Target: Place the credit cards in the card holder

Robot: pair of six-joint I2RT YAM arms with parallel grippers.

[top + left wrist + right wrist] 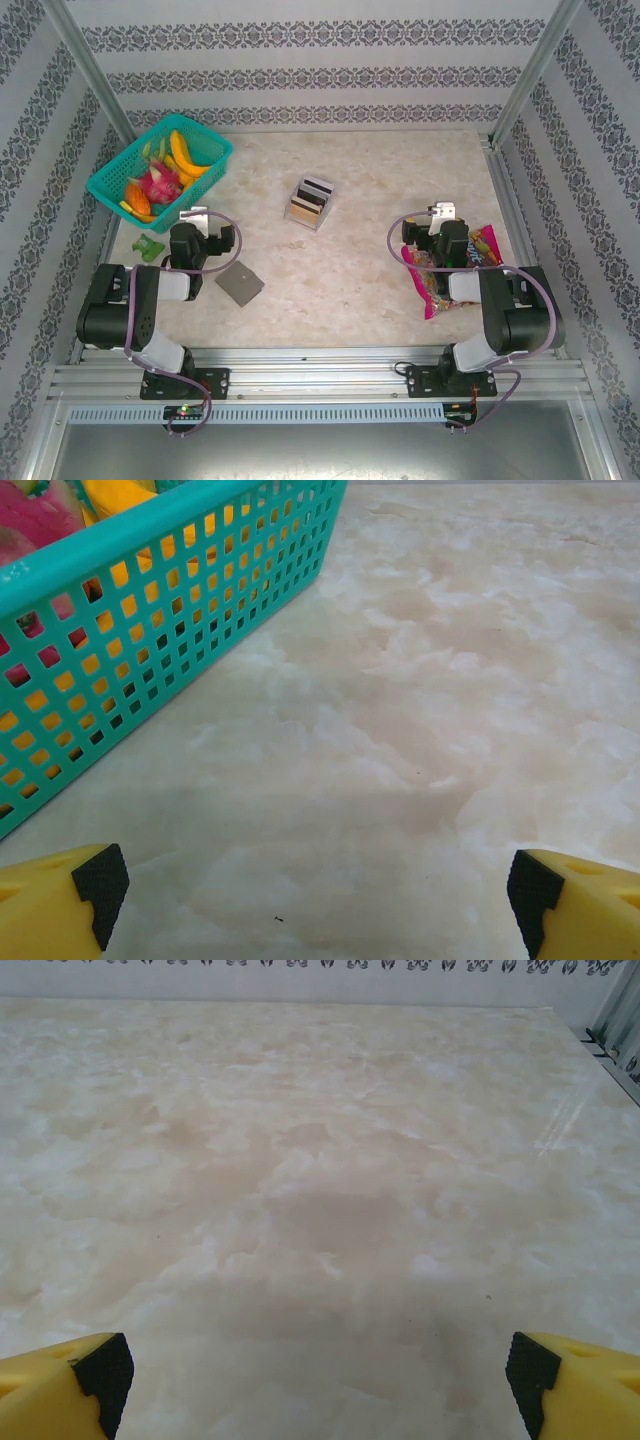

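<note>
Near the left end effector (196, 214) lies the card holder (240, 283), untouched.

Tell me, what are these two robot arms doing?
Nothing is being held right now. The left gripper and the right gripper are both wide open over the bare table. The credit cards stand in a small clear tray in the middle. The dark card holder lies flat near the left arm. The job looks like it has not started.
</note>
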